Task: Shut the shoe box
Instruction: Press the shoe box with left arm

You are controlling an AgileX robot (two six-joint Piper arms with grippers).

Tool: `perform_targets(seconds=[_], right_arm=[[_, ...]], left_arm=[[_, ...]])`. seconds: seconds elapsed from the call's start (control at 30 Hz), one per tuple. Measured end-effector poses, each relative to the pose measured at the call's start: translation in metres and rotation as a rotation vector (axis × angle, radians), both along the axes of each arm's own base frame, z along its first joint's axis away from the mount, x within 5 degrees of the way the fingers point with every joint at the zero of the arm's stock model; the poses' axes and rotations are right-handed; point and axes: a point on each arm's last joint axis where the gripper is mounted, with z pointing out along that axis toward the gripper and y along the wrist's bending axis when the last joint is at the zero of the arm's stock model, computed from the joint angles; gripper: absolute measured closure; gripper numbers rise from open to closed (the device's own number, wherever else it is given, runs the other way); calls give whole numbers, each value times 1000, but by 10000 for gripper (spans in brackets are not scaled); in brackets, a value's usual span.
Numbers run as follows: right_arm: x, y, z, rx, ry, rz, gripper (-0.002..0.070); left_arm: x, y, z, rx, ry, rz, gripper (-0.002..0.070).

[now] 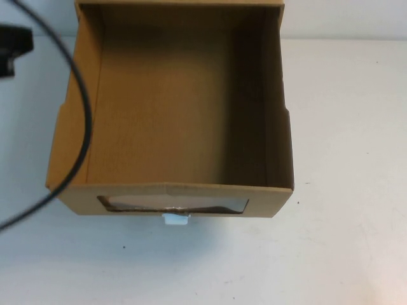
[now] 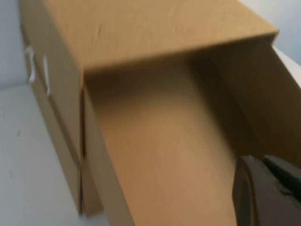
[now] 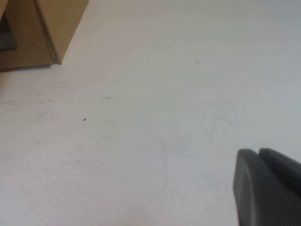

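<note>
The shoe box (image 1: 172, 108) is a brown cardboard drawer pulled far out toward me, empty inside. Its front panel has a clear window (image 1: 172, 204) with a small white pull tab (image 1: 176, 219) just below it. The outer sleeve (image 2: 155, 23) covers only the drawer's far end. My left gripper (image 2: 263, 162) is shut and empty, hovering off to the left of the box. My right gripper (image 3: 258, 151) is shut and empty above the bare white table, well away from the box corner (image 3: 56, 23). Neither gripper's fingers show in the high view.
The left arm's cable (image 1: 79, 127) crosses the box's left wall. The white table (image 1: 343, 241) stretches to the right and in front of the box. White marks (image 2: 30, 63) show on the sleeve's side.
</note>
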Motion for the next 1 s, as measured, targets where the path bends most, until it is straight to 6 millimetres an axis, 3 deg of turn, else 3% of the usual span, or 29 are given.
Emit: perform_targets(seconds=[0.1, 0.23, 0.47, 0.63, 0.77, 1.0], right_arm=[[0, 0, 0, 0, 0, 0, 690], [0, 0, 0, 0, 0, 0, 690], [0, 0, 0, 0, 0, 0, 690], [0, 0, 0, 0, 0, 0, 690], [0, 0, 0, 0, 0, 0, 690], [0, 0, 0, 0, -2, 0, 690]], left_arm=[[49, -7, 23, 44, -2, -60, 680], [114, -17, 36, 72, 31, -130, 680], [198, -39, 31, 80, 101, -258, 680], [231, -61, 24, 89, 117, -305, 680], [249, -75, 3, 140, 146, -298, 680], [255, -80, -10, 141, 199, -303, 680]])
